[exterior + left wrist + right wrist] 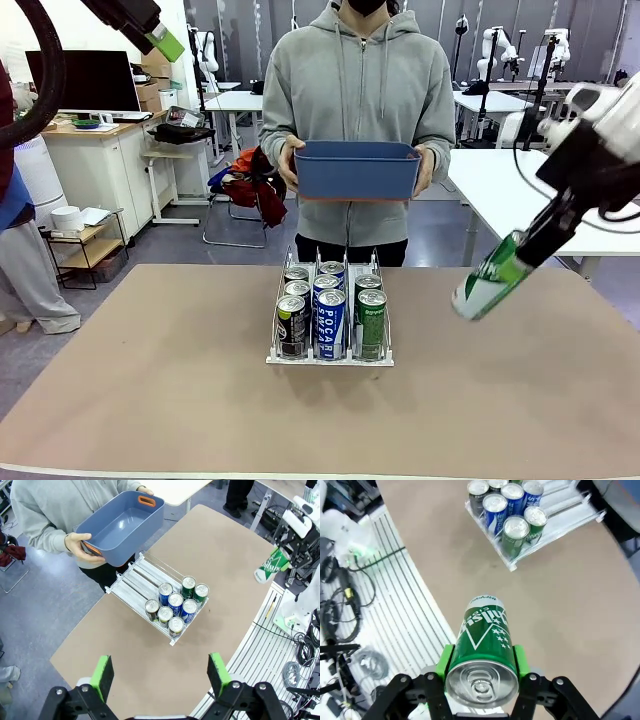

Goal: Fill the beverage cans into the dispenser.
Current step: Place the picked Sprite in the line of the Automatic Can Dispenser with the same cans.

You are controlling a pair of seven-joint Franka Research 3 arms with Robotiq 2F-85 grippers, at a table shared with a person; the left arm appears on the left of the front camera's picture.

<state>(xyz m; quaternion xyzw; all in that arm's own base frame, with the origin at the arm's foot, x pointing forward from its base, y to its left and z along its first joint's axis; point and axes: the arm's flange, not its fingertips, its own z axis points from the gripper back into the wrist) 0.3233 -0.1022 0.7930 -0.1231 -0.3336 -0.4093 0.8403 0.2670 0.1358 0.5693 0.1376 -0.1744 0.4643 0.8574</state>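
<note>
The dispenser point(330, 355) sits near the middle of the brown worktop point(150, 400), its low front lip toward the robot. Eight cans stand upright in its three lanes, packed toward the front: black cans point(291, 326) in the robot's left lane, blue-and-white Pocari Sweat cans point(329, 322) in the middle lane, and green cans point(371, 320) in the right lane. The rear parts of the lanes are bare in the left wrist view.

The right end effector point(480, 667) is pressed together on a further green can point(482, 645), its green pads against the can's two sides. This held can point(488, 280) hangs tilted in the air over the right part of the worktop, well apart from the dispenser and touching nothing else (its silver top faces the wrist camera, its base points down toward the worktop).

The left end effector point(160, 672) is spread wide and holds nothing; it hangs high above the near edge of the worktop, looking down on the dispenser. In the front view one green pad point(166, 42) shows at the upper left corner.

At the far side a person in a grey hooded top holds a blue plastic bin point(357, 170) in both hands, level at waist height, behind the dispenser. Seen from the left wrist, the bin's inside looks bare.
</note>
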